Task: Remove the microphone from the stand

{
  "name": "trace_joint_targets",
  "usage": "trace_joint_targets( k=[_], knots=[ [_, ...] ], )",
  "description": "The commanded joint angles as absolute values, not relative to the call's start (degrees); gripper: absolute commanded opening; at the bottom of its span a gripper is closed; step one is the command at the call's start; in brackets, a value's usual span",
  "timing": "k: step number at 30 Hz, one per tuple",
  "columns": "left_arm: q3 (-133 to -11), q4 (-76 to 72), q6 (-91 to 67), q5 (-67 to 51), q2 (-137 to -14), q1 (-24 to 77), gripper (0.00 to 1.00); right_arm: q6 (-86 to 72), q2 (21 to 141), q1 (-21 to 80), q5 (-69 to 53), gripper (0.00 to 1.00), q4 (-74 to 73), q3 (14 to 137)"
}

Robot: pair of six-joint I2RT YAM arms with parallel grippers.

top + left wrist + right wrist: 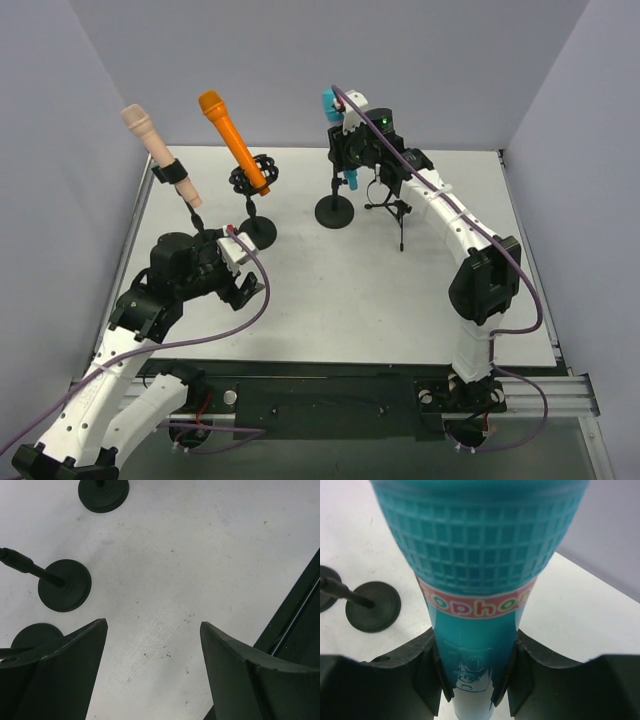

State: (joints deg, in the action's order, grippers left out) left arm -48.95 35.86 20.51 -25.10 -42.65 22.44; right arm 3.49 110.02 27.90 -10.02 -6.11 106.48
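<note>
The white table [330,300] lies under both grippers. The left gripper [152,625] hangs over it with its jaws wide apart. The right gripper [475,680] squeezes the teal microphone [480,555] by its handle, just under the head. The black stand [335,211] sits right below that gripper.
</note>
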Motion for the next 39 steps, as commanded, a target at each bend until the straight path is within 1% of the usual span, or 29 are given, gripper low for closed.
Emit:
trace_joint_targets(
  k=[1,5,7,10,14,16,19,21,22,25,27,28,30,31,35,39],
  knots=[
    [-50.53,31.91,16.09,-27.77,-42.71,21.97,0.86,7.47,100.91,28.21,-14.85,0.01,-5.89,100.84],
    [-50.10,29.11,15.73,-28.30,-43.59,22.32,0.85,11.59,88.19,28.12,-19.33,0.00,-8.16,91.17],
    [-49.13,26.56,15.03,-29.00,-43.94,22.41,0.85,13.52,84.22,27.69,-23.10,0.00,-11.33,88.44],
    [-48.69,23.74,14.07,-31.19,-45.08,22.50,0.84,18.44,80.95,27.33,-33.89,0.00,-20.37,87.28],
    [-49.22,18.91,12.49,-32.78,-47.37,23.11,0.83,25.56,78.32,27.86,-43.40,0.05,-28.64,85.87],
    [-49.31,16.36,11.43,-33.57,-48.25,23.55,0.83,32.39,77.00,29.18,-43.51,0.06,-32.15,83.86],
    [-49.48,14.50,10.99,-34.28,-49.57,24.87,0.83,36.30,74.80,31.02,-41.41,0.10,-34.10,79.30],
    [-49.75,14.15,11.25,-34.28,-50.09,25.66,0.83,36.39,73.92,31.46,-40.52,0.17,-34.01,77.70],
    [-49.92,14.24,11.60,-34.36,-50.18,25.75,0.83,35.69,73.74,31.90,-40.00,0.26,-34.01,77.17],
    [-50.36,14.33,12.65,-34.54,-50.36,26.72,0.83,33.40,72.34,32.43,-36.84,0.39,-34.02,77.17],
    [-50.62,13.98,12.74,-34.54,-50.71,27.33,0.84,31.73,71.19,32.78,-35.34,0.51,-33.93,77.43],
    [-50.89,13.45,12.57,-34.54,-50.97,27.68,0.84,30.08,70.23,32.87,-34.90,0.64,-33.75,77.69],
    [-51.68,12.31,11.69,-34.45,-51.85,28.21,0.85,28.22,69.44,32.78,-32.88,0.67,-34.01,78.57],
    [-52.64,11.43,10.91,-34.80,-52.20,28.47,0.85,27.86,69.17,32.87,-32.44,0.83,-34.27,79.10],
    [-56.15,8.18,7.74,-36.38,-55.10,29.53,0.86,25.67,68.29,32.70,-30.94,0.86,-36.56,82.96],
    [-59.58,4.58,5.20,-37.18,-58.09,31.81,0.86,24.44,67.50,32.52,-29.53,0.87,-38.58,84.90]
  ],
)
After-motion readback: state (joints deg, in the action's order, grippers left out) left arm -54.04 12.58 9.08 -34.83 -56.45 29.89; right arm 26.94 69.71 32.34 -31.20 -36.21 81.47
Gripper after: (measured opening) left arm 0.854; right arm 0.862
